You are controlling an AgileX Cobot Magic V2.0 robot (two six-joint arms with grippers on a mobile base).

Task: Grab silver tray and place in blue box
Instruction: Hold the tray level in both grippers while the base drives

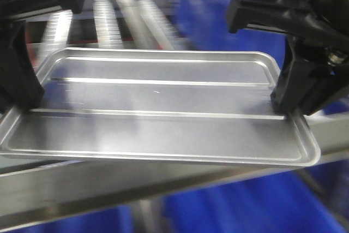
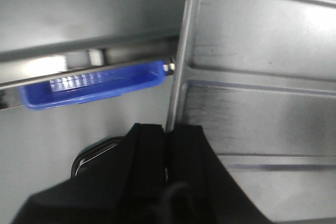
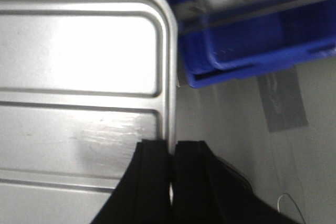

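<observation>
Front view: the silver tray (image 1: 158, 113) hangs roughly level above a steel rail (image 1: 109, 189), with the left gripper (image 1: 24, 99) at one short end and the right gripper (image 1: 286, 107) at the other; left wrist view: the jaws pinch the tray's rim; right wrist view: the jaws likewise pinch the rim; the blue box (image 3: 247, 51) lies beyond the tray's corner, apart from it.
</observation>
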